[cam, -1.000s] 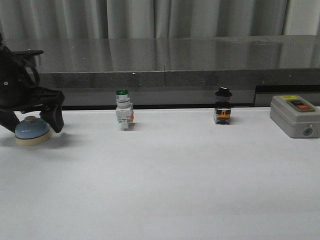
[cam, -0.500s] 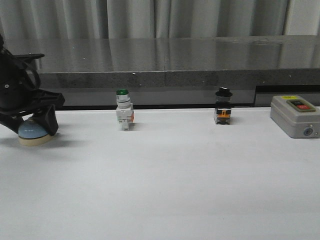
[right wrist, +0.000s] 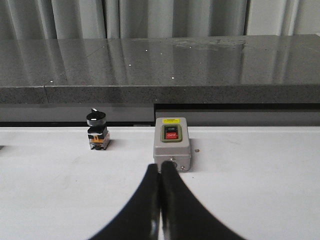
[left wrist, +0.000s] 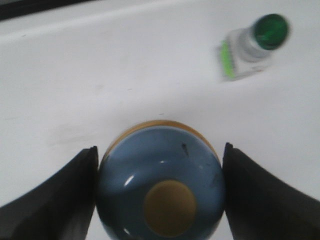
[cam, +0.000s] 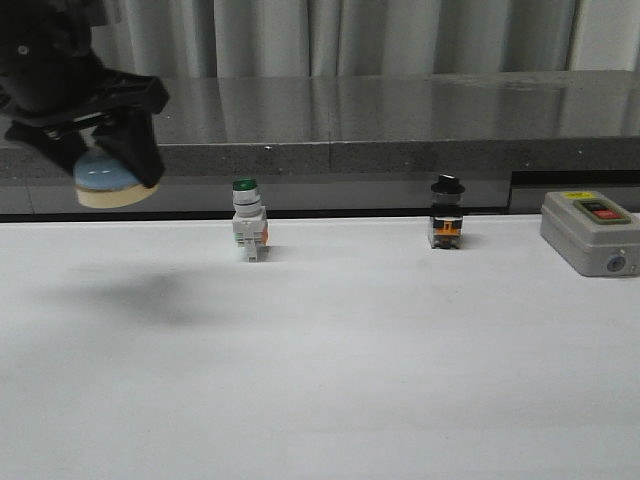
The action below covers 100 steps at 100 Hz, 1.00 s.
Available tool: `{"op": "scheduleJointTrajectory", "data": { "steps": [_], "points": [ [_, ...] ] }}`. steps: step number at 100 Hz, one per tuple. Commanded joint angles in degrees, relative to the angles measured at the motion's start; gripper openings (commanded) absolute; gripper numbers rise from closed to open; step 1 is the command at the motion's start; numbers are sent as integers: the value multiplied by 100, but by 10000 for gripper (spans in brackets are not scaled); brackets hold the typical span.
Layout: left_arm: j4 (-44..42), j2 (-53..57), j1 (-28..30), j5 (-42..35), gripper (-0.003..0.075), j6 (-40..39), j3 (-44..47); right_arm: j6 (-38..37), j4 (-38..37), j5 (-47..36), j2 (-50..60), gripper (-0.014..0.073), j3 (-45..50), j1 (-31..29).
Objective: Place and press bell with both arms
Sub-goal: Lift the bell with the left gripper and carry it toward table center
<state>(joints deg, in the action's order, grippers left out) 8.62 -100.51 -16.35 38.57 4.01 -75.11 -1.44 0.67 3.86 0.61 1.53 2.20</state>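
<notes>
My left gripper (cam: 108, 172) is shut on the light-blue bell (cam: 110, 182) and holds it in the air at the far left, well above the white table. In the left wrist view the bell (left wrist: 160, 180) sits between the two black fingers (left wrist: 55, 200), brass-coloured button up, with the table far below. My right gripper (right wrist: 160, 172) is shut and empty, well above the table, its tips pointing at the grey box with a red button (right wrist: 171, 137). The right arm does not show in the front view.
A green-capped white push-button switch (cam: 247, 222) stands mid-left on the table and shows in the left wrist view (left wrist: 255, 45). A black-knobbed switch (cam: 446, 213) stands mid-right. The grey box (cam: 590, 232) sits far right. A dark stone ledge (cam: 350, 130) runs behind.
My left gripper closed on the bell, lifted it off the table and carried it up and a little to the right. Nothing else on the table moved.
</notes>
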Motion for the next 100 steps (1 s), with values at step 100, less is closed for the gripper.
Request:
{"op": "scheduleJointTrajectory", "data": {
  "steps": [100],
  "points": [
    [118, -1495, -2544, -966, 202, 13, -874, 6, -67, -474, 89, -60, -83, -49]
  ]
}}
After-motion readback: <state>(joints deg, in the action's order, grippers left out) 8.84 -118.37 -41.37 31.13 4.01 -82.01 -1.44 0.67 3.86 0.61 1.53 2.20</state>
